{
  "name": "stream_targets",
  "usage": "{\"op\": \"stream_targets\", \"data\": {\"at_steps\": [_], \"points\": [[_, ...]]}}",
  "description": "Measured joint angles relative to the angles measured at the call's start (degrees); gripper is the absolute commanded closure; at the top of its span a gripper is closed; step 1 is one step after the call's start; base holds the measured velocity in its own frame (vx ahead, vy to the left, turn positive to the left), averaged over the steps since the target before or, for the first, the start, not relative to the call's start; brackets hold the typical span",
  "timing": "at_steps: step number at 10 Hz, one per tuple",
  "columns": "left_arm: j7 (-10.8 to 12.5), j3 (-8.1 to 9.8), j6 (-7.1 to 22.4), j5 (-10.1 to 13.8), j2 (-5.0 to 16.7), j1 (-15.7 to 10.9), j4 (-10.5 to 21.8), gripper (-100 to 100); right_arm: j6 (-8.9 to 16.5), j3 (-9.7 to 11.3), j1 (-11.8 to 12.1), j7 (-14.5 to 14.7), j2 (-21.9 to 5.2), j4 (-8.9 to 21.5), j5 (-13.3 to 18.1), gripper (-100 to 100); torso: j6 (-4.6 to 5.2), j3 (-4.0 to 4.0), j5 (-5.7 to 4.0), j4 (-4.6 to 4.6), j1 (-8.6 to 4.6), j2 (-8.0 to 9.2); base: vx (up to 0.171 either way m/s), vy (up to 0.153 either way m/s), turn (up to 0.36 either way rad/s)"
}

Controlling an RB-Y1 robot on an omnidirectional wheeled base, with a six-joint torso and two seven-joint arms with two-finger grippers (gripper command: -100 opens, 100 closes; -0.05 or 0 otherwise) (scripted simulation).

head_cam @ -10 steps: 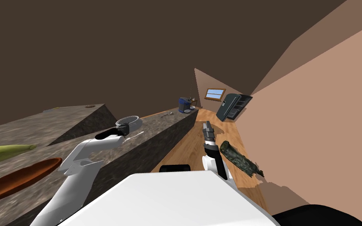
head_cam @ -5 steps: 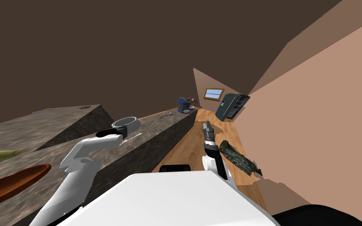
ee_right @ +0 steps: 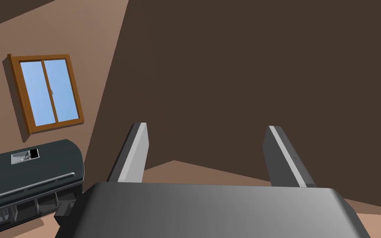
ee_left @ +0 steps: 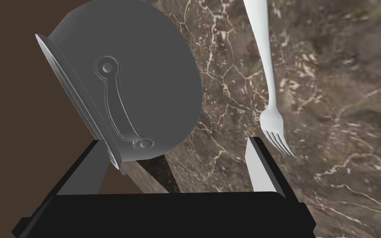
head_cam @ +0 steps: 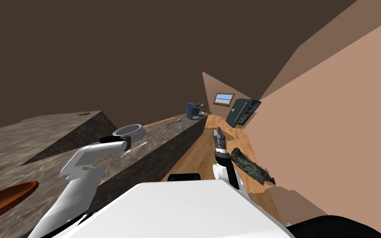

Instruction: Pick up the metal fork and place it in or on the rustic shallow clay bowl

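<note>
The robot's left gripper point(head_cam: 126, 142) hovers over a brown marble counter point(head_cam: 165, 134) at centre left of the head view, its 2 fingers apart and gripping nothing. The left wrist view shows a white fork point(ee_left: 269, 82) lying flat on the counter point(ee_left: 334, 103), tines toward the left gripper point(ee_left: 173, 151) and just outside 1 finger point(ee_left: 259, 165), not between the pair. A grey pot point(ee_left: 144, 78) with a side handle stands near the counter's edge, covering the tip of the other finger. In the head view the fork point(head_cam: 139, 145) is a pale sliver just beside the pot point(head_cam: 129, 132). A shallow reddish-brown bowl point(head_cam: 8, 197) sits on the counter at the lower left of the frame, well apart from the fork. The right gripper point(head_cam: 217, 134), at centre right over the wooden floor point(head_cam: 202, 153), has its fingers point(ee_right: 136, 148) apart and empty.
</note>
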Motion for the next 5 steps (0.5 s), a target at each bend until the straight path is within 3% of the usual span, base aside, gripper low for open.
{"op": "stream_targets", "data": {"at_steps": [5], "points": [[0.51,1.20,7.44,0.01,0.62,-1.36,3.04,-100,0.00,0.00,0.00,0.00,0.00,0.00,0.00,0,-0.01,0.03,0.00,0.01,0.00,0.05,0.045,0.005,-0.012]]}}
